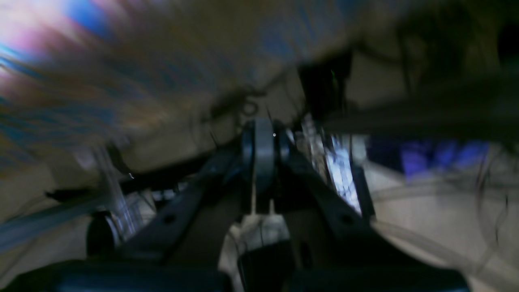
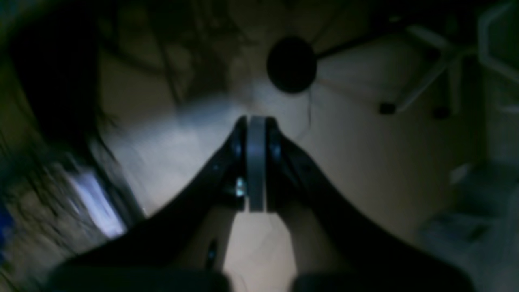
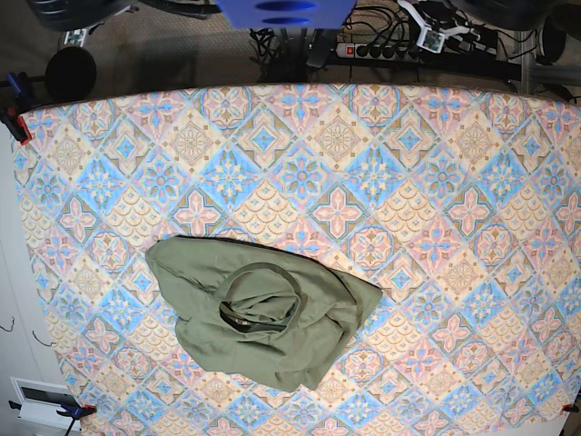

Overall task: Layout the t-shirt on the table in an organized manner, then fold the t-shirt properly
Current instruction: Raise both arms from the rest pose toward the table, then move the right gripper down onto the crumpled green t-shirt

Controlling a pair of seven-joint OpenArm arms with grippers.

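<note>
The olive-green t-shirt (image 3: 259, 313) lies crumpled in a heap on the table (image 3: 436, 182), left of centre and near the front edge, with its ribbed collar ring facing up. Parts of both arms show at the top edge of the base view. In the left wrist view my left gripper (image 1: 263, 136) is shut and empty, with blurred patterned cloth at the upper left and floor beyond. In the right wrist view my right gripper (image 2: 255, 134) is shut and empty, looking at floor off the table. The shirt shows in neither wrist view.
Beyond the table's far edge are a blue object (image 3: 286, 11), cables and a power strip (image 3: 381, 47). A black round object (image 3: 71, 73) sits off the far left corner. Clamps (image 3: 18, 123) hold the cloth at the corners.
</note>
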